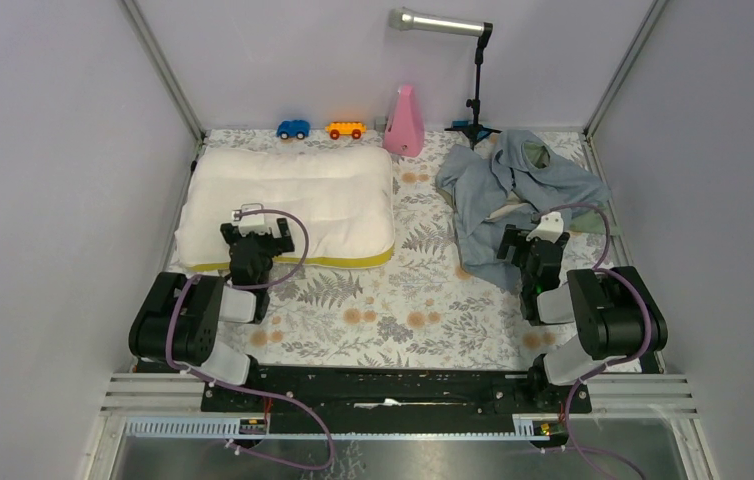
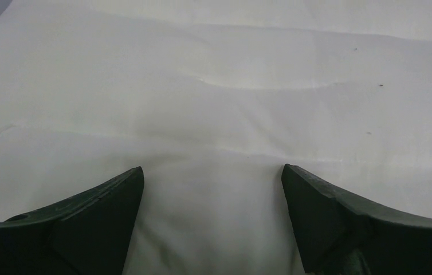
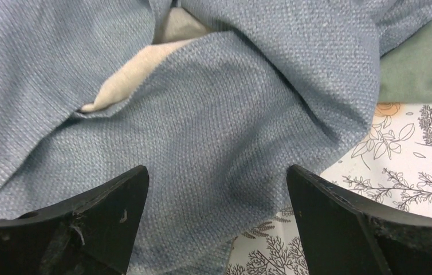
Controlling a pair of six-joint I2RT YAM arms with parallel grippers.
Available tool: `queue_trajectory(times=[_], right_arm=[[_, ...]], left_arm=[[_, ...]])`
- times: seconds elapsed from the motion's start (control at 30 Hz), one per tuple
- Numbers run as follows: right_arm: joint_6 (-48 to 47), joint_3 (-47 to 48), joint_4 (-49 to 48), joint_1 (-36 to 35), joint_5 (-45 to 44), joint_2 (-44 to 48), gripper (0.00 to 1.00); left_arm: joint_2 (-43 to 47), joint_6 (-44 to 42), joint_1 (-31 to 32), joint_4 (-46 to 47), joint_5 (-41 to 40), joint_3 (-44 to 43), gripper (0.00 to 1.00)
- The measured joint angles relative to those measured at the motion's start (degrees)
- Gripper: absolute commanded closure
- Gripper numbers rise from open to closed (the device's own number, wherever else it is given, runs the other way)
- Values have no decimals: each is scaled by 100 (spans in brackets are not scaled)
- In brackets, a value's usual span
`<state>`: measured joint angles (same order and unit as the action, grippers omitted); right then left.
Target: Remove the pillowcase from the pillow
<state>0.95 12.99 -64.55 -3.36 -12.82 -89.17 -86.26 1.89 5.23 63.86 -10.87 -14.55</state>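
left claw (image 2: pixel 212 172): the two dark fingers are spread wide, and nothing is held between them.
under the left claw: only the cream-white pillow (image 2: pixel 213 86) is seen, smooth with shallow creases; whether the fingertips touch it cannot be told.
left claw from above: it is placed over the near part of the pillow, close to the yellow piping (image 1: pixel 353 261) along the near edge.
right claw (image 3: pixel 216 172): the fingers are spread wide, with nothing gripped.
under the right claw: the blue-grey pillowcase (image 3: pixel 219 126) is seen bunched in thick folds; a cream patch (image 3: pixel 128 80) is shown in a gap between the folds, and an olive band (image 3: pixel 420 69) is seen at the upper right.
contact on the right: it cannot be told.
pillow position: it is laid flat at the far left of the table, fully bare.
pillowcase position: it is heaped in a crumpled pile at the far right, well apart from the pillow.
between them: a strip of the floral cloth (image 1: pixel 383 300) is left showing.
far edge: a blue toy car (image 1: pixel 293 129), an orange toy car (image 1: pixel 345 129) and a pink cone (image 1: pixel 405 122) are lined up along the back wall.
far right of the cone: a black stand (image 1: pixel 474 95) is set, with a silver tube (image 1: pixel 440 21) carried on top.
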Motion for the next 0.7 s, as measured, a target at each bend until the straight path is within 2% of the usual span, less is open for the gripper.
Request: queue_trajectory(times=[0.17,0.7], right_arm=[[42,-74,-439,4,-2,0,0],[42,-63,-407,114,291,0,0]], left_arm=[[-20,9,0,111,37,13,1],[-22,11,-17,142,101,15,1]])
